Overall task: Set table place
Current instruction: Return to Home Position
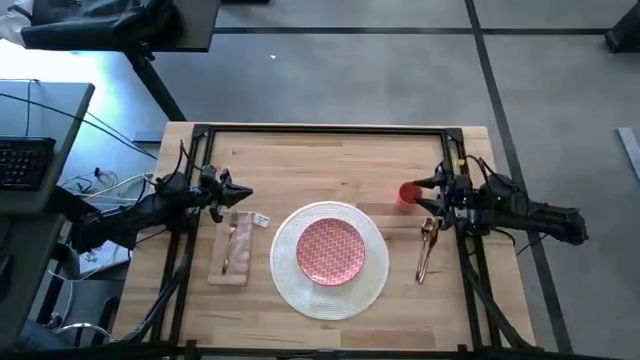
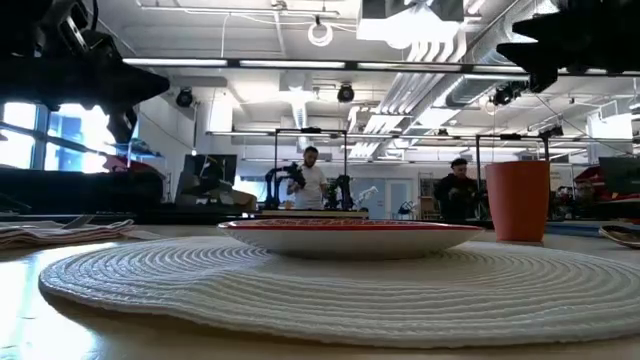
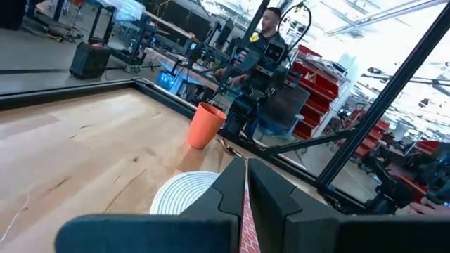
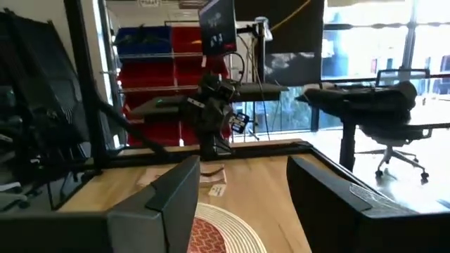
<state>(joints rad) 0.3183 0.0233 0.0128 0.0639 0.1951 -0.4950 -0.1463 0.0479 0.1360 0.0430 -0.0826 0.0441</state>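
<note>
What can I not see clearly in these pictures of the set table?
High view: the cutlery right of the placemat is too small to count its pieces.
Low view: the napkin is cut off by the left edge.
Left wrist view: the plate is almost hidden behind the left gripper.

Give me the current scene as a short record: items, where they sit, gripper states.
table: light wood, black frame
placemat: white, round, near centre
plate: red-patterned, on placemat
napkin: flat, left of placemat
left cutlery: copper, lying on napkin
right cutlery: copper, right of placemat
cup: orange, upright, next to right cutlery's far end
left gripper: shut, empty, raised by napkin
right gripper: open, empty, beside cup
</note>
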